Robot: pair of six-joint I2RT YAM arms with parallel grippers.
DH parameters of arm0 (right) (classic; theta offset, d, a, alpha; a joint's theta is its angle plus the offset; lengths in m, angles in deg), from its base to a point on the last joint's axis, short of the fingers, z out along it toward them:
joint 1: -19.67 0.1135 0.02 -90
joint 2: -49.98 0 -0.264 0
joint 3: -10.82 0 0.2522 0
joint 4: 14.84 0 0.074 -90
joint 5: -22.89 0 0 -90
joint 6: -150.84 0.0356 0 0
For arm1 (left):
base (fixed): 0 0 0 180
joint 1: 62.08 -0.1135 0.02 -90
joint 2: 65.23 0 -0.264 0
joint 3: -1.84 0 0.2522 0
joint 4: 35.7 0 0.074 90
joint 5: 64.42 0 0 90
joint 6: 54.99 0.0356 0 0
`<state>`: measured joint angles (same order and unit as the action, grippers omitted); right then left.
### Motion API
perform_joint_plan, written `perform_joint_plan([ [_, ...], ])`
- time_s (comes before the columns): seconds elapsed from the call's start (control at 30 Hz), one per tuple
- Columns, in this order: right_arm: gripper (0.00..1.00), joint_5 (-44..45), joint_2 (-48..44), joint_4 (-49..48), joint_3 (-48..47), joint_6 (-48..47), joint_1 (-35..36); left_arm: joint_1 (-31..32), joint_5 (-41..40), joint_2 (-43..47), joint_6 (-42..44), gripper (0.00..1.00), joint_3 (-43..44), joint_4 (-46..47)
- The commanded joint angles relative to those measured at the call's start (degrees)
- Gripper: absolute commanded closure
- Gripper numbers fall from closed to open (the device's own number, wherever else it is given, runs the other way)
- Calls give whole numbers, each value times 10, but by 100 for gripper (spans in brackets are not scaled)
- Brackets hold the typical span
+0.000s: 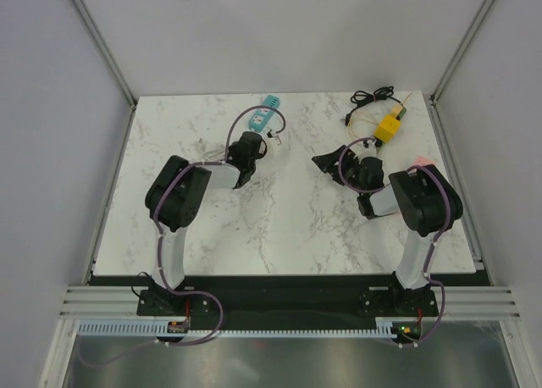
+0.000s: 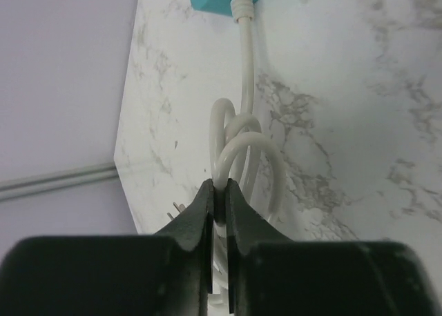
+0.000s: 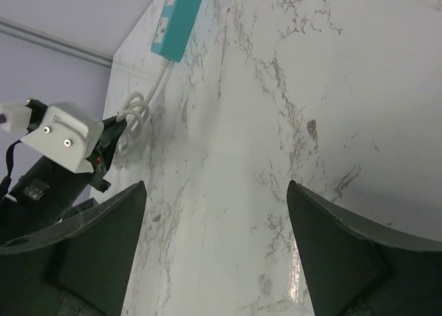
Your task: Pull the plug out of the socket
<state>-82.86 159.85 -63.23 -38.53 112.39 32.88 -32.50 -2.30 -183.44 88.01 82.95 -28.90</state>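
**Left hand clamped on the cord, but is the plug actually out?**

Left hand (image 2: 217, 192) is pinched tight on a loop of the white cord (image 2: 245, 88), the coiled bit that runs out of the end of the teal socket strip (image 3: 178, 16). So it's got cable, not a plug body, as far as I can see. The strip lies flat near the far edge of the surface (image 1: 279, 227), just beyond that hand. In the right wrist view its outlets look bare, with nothing seated that I can make out. Right hand (image 3: 215, 192) is spread wide with nothing in it, over bare marble, well apart from the strip. On the far right there's a yellow block (image 1: 389, 127) with thin wires on it, and a black cable (image 1: 373, 94) bundled just behind.

Progress guess: honestly unclear. If the strip is the socket, the pull looks done or close to it. If the yellow block is the socket, nothing's started, since neither hand is on it.

Hard to read: two small metal pins (image 2: 178, 207) peek out left of the left hand, maybe a plug's prongs, but whatever carries them is hidden. The yellow block is too small from overhead to tell if anything's plugged in. The strip is cut off at the top of the left wrist view.
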Motion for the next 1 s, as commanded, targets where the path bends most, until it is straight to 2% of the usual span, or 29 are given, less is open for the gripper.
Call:
perform_joint_plan([
  [0.0,10,-17,11,-32,-12,9,-2,-2,-67,-24,20,81,23,73],
  [0.03,10,-18,12,-32,-13,9,-2,-3,-77,-37,19,69,29,83],
  [0.07,10,-18,13,-32,-15,9,-2,-4,-94,-42,13,49,42,89],
  [0.1,10,-19,14,-32,-16,9,-3,-5,-102,-47,12,38,51,88],
  [0.13,10,-21,16,-32,-17,9,-2,-6,-126,-55,10,17,60,89],
  [0.17,10,-21,16,-32,-18,10,-2,-8,-143,-59,4,0,80,91],
  [0.23,10,-24,16,-31,-18,8,-2,-8,-188,-58,-10,0,98,94],
  [0.33,10,-24,11,-22,-19,3,-1,-2,-198,-9,-65,0,103,66],
  [0.4,10,-23,10,-18,-19,-2,2,2,-175,60,-160,0,102,7],
  [0.43,10,-19,5,-11,-18,-7,4,3,-135,88,-203,0,105,-76],
  [0.47,10,-17,3,-6,-20,-11,6,3,-104,115,-289,0,107,-118],
  [0.53,9,-3,-5,21,-25,-29,15,3,-3,197,-352,0,97,-196],
  [0.67,9,10,3,41,-42,-48,35,7,97,305,-461,0,86,-291],
  [0.73,9,13,-5,55,-45,-63,44,7,135,358,-476,0,60,-310],
  [0.87,8,36,-46,55,-9,-85,51,7,139,424,-525,0,17,-350],
  [0.93,8,76,-75,80,4,-92,59,8,176,466,-562,1,-16,-353],
  [0.97,8,104,-83,97,12,-93,66,7,195,478,-585,5,-27,-353],
])
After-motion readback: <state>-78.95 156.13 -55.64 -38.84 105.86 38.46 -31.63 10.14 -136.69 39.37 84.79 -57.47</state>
